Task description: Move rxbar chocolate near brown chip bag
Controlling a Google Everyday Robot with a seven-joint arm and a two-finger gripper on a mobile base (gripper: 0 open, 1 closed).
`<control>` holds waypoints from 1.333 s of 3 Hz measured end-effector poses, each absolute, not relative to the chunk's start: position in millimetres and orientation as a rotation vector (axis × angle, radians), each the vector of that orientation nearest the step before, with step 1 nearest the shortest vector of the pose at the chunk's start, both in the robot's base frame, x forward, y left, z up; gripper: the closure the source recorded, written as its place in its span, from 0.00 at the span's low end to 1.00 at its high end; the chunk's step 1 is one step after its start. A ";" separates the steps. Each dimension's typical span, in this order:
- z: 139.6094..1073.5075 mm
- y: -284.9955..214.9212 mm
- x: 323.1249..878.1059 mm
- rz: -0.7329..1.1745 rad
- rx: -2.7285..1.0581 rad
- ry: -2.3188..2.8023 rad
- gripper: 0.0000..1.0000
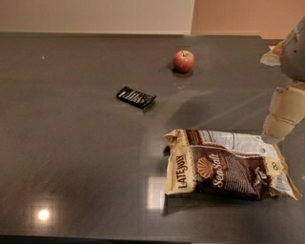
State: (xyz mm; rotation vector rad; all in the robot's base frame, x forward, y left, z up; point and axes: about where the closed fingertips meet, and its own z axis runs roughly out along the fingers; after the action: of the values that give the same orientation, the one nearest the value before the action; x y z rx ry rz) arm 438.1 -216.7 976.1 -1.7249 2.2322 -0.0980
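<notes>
Surface: a dark grey, glossy countertop (pixel 71 143), with a pale wall (pixel 95 14) behind its far edge.

Item 1: the rxbar chocolate (pixel 136 97), a small flat black rectangular wrapped bar with white lettering. It lay flat on the countertop, left of centre and in the far half. It was set at a slant, its long side running from upper left to lower right. Nothing touched it.

Item 2: the brown chip bag (pixel 228 167), a large crinkled brown and cream bag with a shell logo. The lettering "Sea Salt" and "LATE JULY" was readable. It lay flat at the near right, long side across the view. The bar sat up and to the left of it, well apart, with bare countertop between them.

Item 3: a round red apple (pixel 183 61), upright near the far edge, to the right of the bar and beyond the bag, apart from both.

The cream-coloured gripper (pixel 282 116) came in at the right edge, partly cut off, and hung by the bag's far right corner. Contact with the bag could not be told, but the gripper was wide open. It was well apart from the bar.

A soft shadow (pixel 200 112) lay on the countertop between apple and bag.
</notes>
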 end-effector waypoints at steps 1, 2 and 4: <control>976.1 -216.7 438.1 -0.098 -1.725 2.232 0.00; 978.5 -213.0 443.6 -0.085 -1.720 2.218 0.00; 981.2 -181.2 487.6 -0.039 -1.737 2.166 0.00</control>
State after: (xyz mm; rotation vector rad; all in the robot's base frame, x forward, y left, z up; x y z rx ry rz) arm 487.6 -181.2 981.2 -1.7370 2.1659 -0.0392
